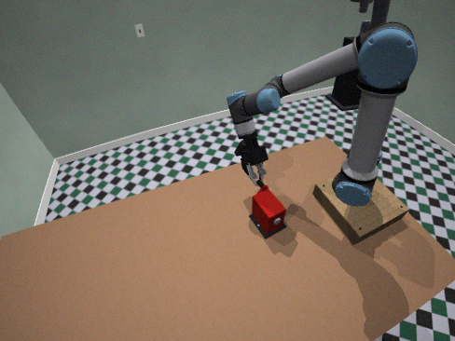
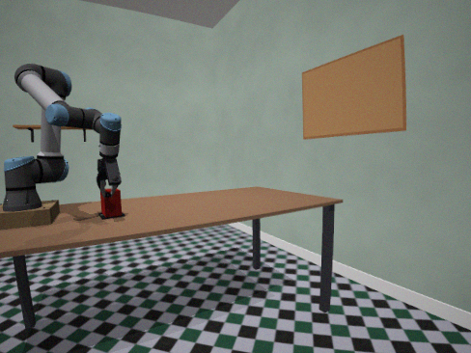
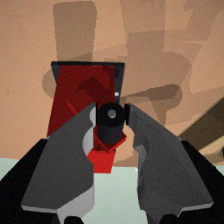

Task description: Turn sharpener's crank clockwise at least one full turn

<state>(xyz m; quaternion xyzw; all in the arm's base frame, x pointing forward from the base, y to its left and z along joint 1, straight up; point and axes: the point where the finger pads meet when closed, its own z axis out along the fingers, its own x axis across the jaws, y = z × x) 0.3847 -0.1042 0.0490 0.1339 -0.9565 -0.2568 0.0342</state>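
A red pencil sharpener (image 1: 268, 211) stands on a dark base on the brown table, near the arm's wooden mount. It also shows in the exterior view (image 2: 111, 203) and in the wrist view (image 3: 82, 97). My gripper (image 1: 257, 180) reaches down onto its far top side and is shut on the crank's black handle (image 3: 111, 123), which sits between the two grey fingers. The red crank arm (image 3: 101, 157) runs from the handle toward the body. The handle stands near the top of the sharpener's far side.
The arm's wooden mounting block (image 1: 359, 210) sits on the table right of the sharpener. The table edge (image 2: 193, 227) runs along the front in the exterior view. An orange board (image 2: 354, 92) hangs on the wall.
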